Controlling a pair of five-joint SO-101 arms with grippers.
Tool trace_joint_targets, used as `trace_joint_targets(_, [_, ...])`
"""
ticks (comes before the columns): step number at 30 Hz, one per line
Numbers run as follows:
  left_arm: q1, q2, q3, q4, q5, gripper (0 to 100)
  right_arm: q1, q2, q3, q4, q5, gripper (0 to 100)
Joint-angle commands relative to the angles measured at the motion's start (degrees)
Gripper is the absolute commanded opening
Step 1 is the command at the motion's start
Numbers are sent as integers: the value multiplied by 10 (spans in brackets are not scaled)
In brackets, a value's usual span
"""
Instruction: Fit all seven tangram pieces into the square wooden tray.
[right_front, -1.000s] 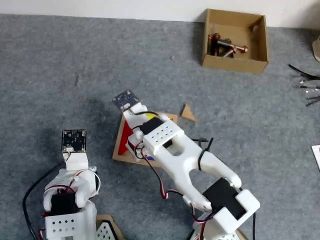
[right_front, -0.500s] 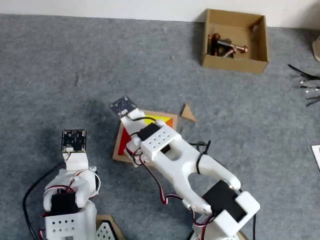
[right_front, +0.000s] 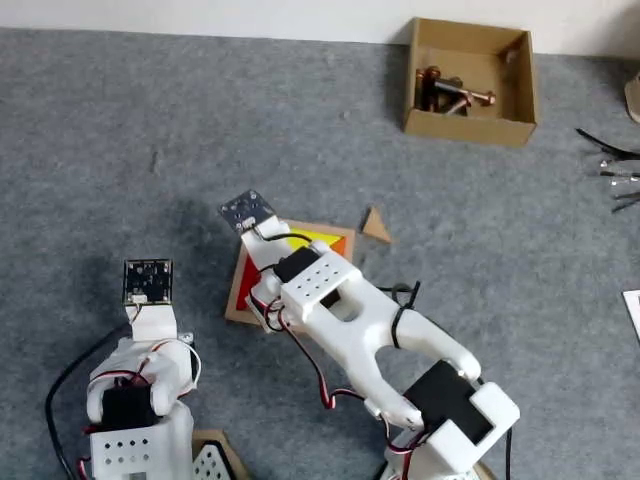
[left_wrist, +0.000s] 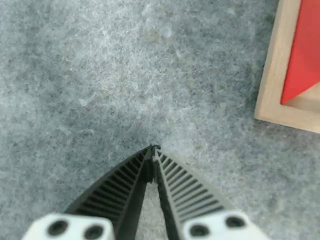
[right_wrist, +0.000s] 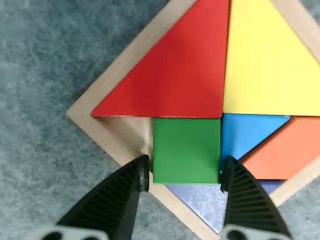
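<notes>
The square wooden tray (right_wrist: 95, 125) holds a red triangle (right_wrist: 175, 75), a yellow triangle (right_wrist: 265, 65), a blue piece (right_wrist: 247, 132), an orange piece (right_wrist: 280, 152) and a pale purple piece (right_wrist: 200, 200). A green square (right_wrist: 186, 150) lies flat in the tray, with bare floor beside it. My right gripper (right_wrist: 185, 172) is shut on the green square, one finger against each side. In the high view the right arm covers most of the tray (right_front: 336, 236). My left gripper (left_wrist: 152, 150) is shut over bare carpet, close to the tray's corner (left_wrist: 272, 85).
A small tan triangle (right_front: 376, 225) lies on the grey carpet just right of the tray. A cardboard box (right_front: 470, 80) with copper parts stands at the back right. Tools (right_front: 612, 165) lie at the right edge. Open carpet stretches to the back left.
The right arm has shifted a little to the left over the tray, uncovering the yellow triangle's edge. The left arm has not moved.
</notes>
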Motion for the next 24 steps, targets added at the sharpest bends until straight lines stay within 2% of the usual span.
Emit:
trace_joint_targets(1, [-8, -4, 12, 1, -4, 5, -4, -76, -3, 1, -5, 217])
trace_joint_targets(6, [-8, -4, 12, 1, -4, 5, -4, -151, 0, 28, -1, 212])
trace_joint_targets(8, [-8, -4, 12, 1, -4, 5, -7, -153, 0, 28, 0, 179])
trace_joint_targets(11, [-8, -4, 12, 1, -4, 5, -7, -125, 3, 27, 0, 126])
trace_joint_targets(16, [-8, -4, 12, 1, -4, 5, -8, -69, -1, 25, 0, 101])
trace_joint_targets(20, [-8, -4, 12, 1, -4, 5, -6, -22, -2, 19, -1, 22])
trace_joint_targets(24, [-8, -4, 12, 1, -4, 5, 15, 28, -2, -11, 0, 9])
